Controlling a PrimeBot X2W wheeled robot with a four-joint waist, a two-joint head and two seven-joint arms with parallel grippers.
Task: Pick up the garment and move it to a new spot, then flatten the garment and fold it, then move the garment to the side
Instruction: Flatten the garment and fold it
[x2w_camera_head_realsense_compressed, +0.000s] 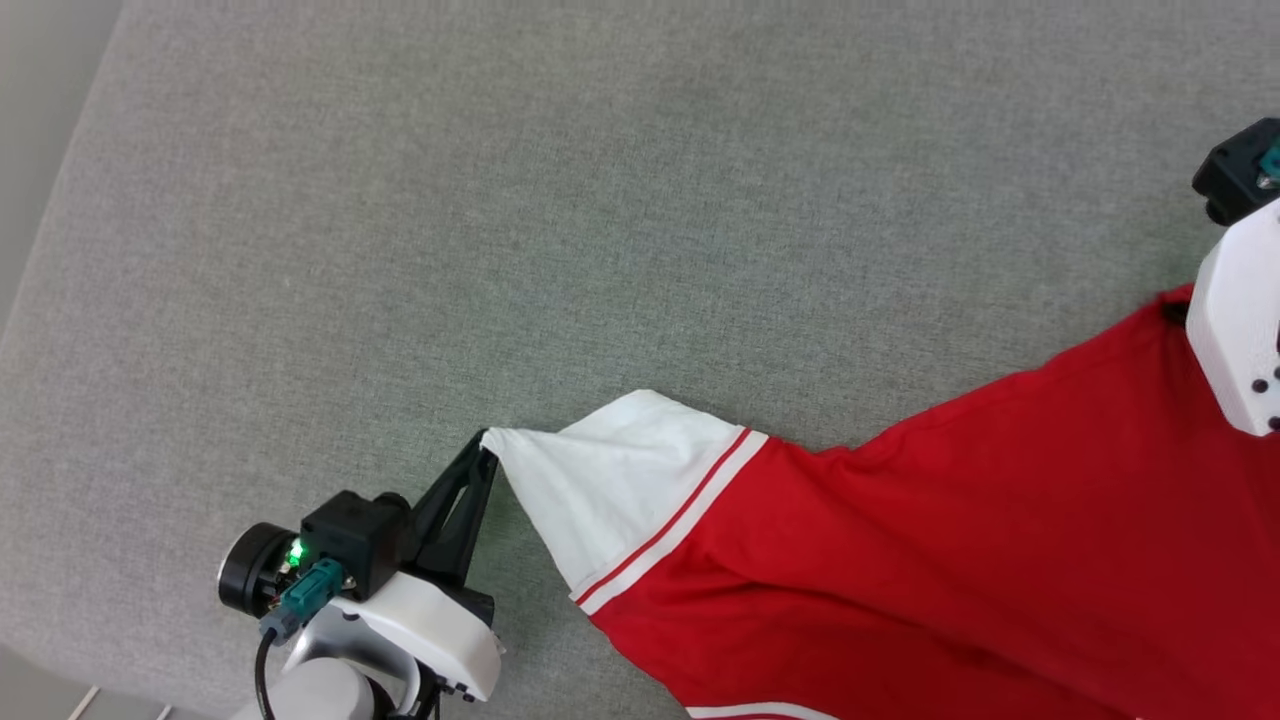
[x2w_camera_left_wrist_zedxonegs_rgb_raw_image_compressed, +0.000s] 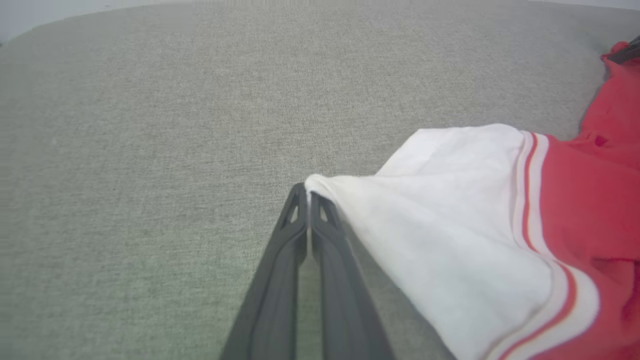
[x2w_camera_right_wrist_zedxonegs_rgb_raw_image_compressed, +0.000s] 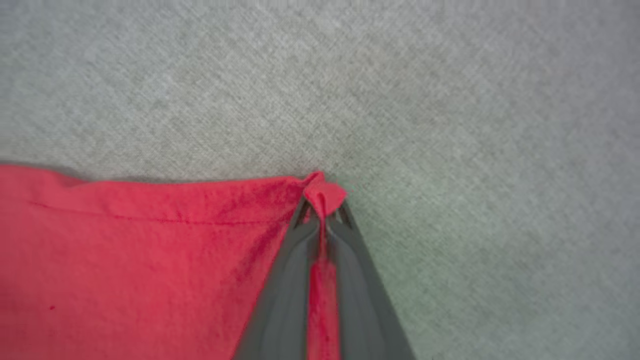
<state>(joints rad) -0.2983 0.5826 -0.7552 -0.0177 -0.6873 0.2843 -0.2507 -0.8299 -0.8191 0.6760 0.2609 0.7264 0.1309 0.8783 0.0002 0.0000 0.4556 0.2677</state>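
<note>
Head view: my left gripper (x2w_camera_head_realsense_compressed: 486, 445) pinches the tip of the white sleeve (x2w_camera_head_realsense_compressed: 620, 480) at the near-left end of the garment (x2w_camera_head_realsense_compressed: 950, 560), which stretches over the grey surface (x2w_camera_head_realsense_compressed: 500, 200) to its far hem corner, where my right gripper (x2w_camera_right_wrist_zedxonegs_rgb_raw_image_compressed: 322, 202) is clamped on red cloth. Flattening is in hand, I judge — next, draw both corners apart and lower them. Its lower part is cut off — which face is up, I cannot tell.

**pixelpete:** Head view's bright, evenly lit and sharp, just a faint shadow beneath the garment (x2w_camera_head_realsense_compressed: 950, 540).

**rigwatcher:** Wrist views are softer though. Left one bows the grey fabric surface (x2w_camera_left_wrist_zedxonegs_rgb_raw_image_compressed: 150, 125) along the far edge, jaws smear low down. Right one's mushy all over, thin shadow above the garment's edge.
</note>
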